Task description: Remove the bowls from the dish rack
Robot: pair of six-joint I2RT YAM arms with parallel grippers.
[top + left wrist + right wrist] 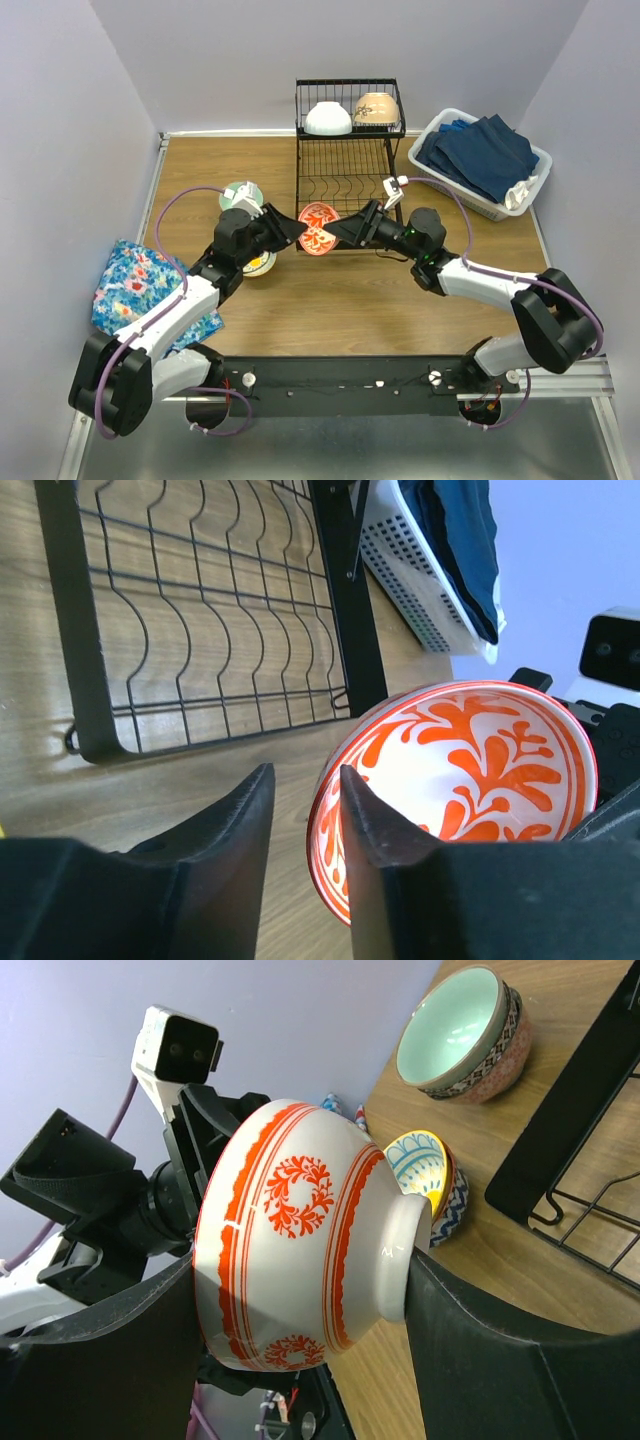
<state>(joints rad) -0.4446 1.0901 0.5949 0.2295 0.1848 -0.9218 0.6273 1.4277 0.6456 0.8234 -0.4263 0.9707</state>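
A white bowl with red-orange pattern (pixel 318 228) hangs on its side just in front of the black wire dish rack (pixel 345 175). My right gripper (pixel 336 232) is shut on it, one finger on the rim side and one on the foot (pixel 300 1260). My left gripper (pixel 298 232) is closing on the bowl's rim (pixel 305 775); the orange bowl (pixel 480 760) faces it. A white bowl (pixel 328 118) and a beige bowl (pixel 377 108) sit on the rack's raised shelf. A mint-green bowl (pixel 241 195) stacked in a pink one and a yellow-inside zigzag bowl (pixel 259 263) stand on the table at left.
A white plastic basket (pixel 535 160) of blue cloths stands right of the rack. A blue floral cloth (pixel 135 285) lies at the left table edge. The rack's lower tray (pixel 60 610) holds nothing in view. Walls close in on three sides.
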